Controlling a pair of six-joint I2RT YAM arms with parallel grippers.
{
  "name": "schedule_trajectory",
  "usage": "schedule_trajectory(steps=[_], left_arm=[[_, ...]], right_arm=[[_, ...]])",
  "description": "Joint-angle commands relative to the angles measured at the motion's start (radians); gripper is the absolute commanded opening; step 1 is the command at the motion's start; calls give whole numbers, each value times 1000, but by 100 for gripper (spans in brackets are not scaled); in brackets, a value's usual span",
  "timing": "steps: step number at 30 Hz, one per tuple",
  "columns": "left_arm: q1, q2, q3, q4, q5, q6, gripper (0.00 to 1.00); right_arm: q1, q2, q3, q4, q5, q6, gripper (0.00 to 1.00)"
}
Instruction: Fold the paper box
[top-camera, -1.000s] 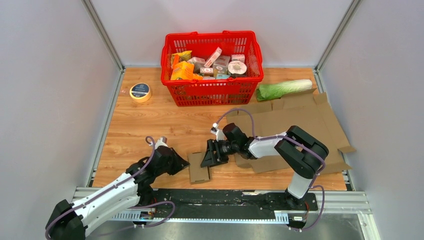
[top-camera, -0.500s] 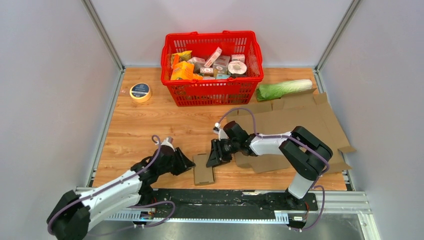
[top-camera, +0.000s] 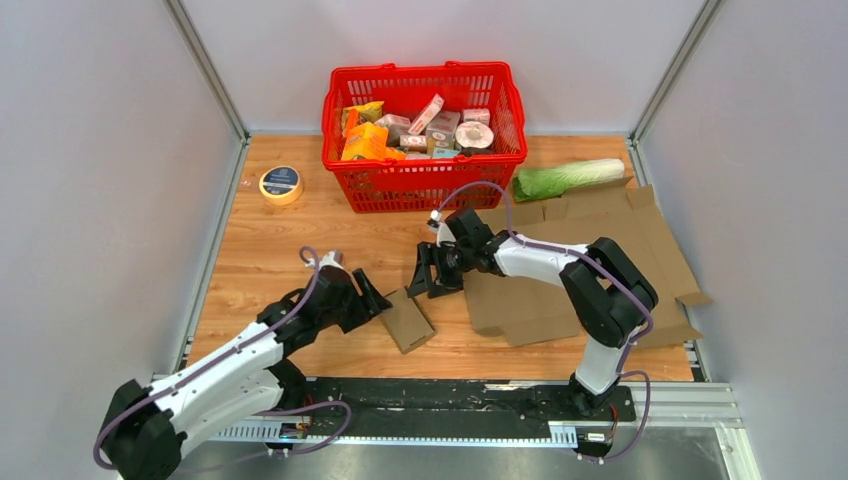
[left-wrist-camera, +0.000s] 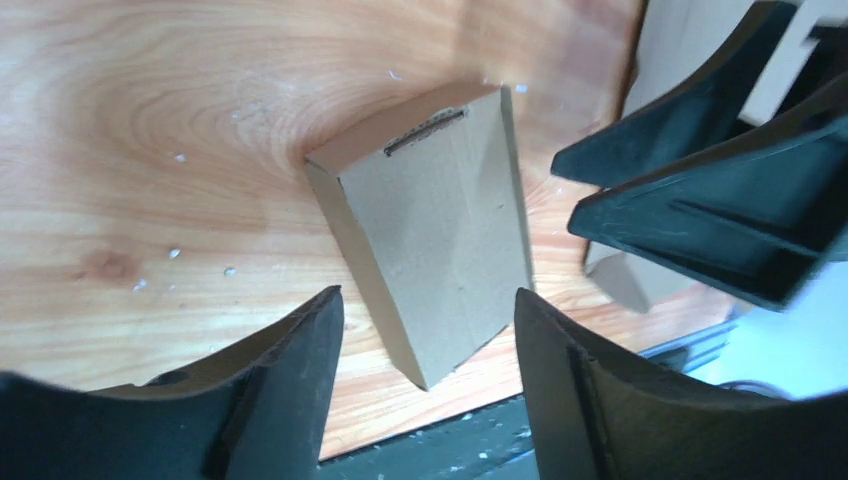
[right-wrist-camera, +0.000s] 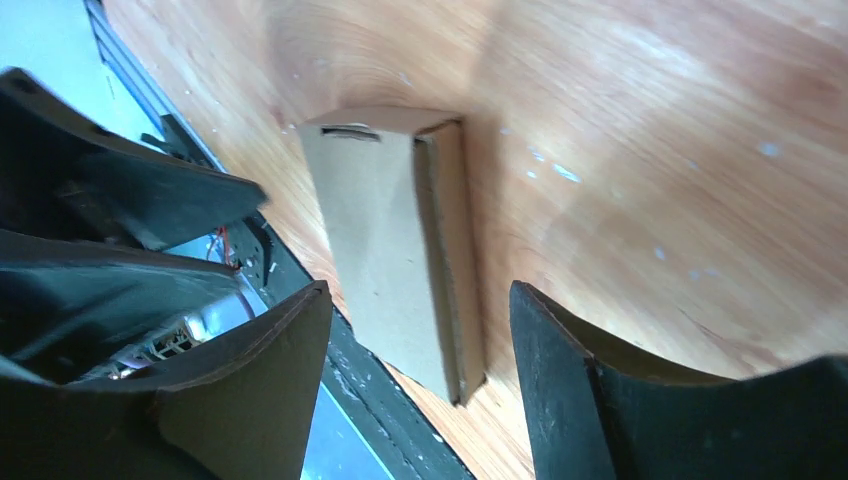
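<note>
The paper box (top-camera: 407, 320) is a small brown cardboard box lying flat and askew on the wooden table, between the two grippers. My left gripper (top-camera: 372, 298) sits just left of it, open, and nothing is between its fingers. In the left wrist view the box (left-wrist-camera: 440, 220) lies beyond the spread jaws of the left gripper (left-wrist-camera: 428, 300). My right gripper (top-camera: 425, 275) hovers just beyond the box's far end, open and empty. In the right wrist view the box (right-wrist-camera: 385, 240) shows a folded seam along its right side, ahead of the right gripper (right-wrist-camera: 420, 290).
A red basket (top-camera: 430, 185) full of groceries stands at the back. A tape roll (top-camera: 281, 184) lies at the back left and a lettuce (top-camera: 566, 178) at the back right. A large flattened cardboard sheet (top-camera: 600, 250) covers the right side. The black base rail (top-camera: 450, 395) runs along the near edge.
The left gripper has opened wide and shifted slightly away from the near edge. The box has turned and slid away from the rail. The right gripper has drawn back toward the basket.
</note>
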Motion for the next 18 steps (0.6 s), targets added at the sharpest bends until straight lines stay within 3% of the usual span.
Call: schedule_trajectory(steps=[1, 4, 8, 18], left_arm=[[108, -79, 60, -241, 29, -24, 74], [188, -28, 63, -234, 158, -84, 73], [232, 89, 64, -102, 238, -135, 71], [241, 189, 32, 73, 181, -169, 74]], right_arm=[[-18, -18, 84, -126, -7, -80, 69], [-19, 22, 164, -190, 8, -97, 65], [-13, 86, 219, -191, -19, -94, 63], [7, 199, 304, -200, 4, -109, 62]])
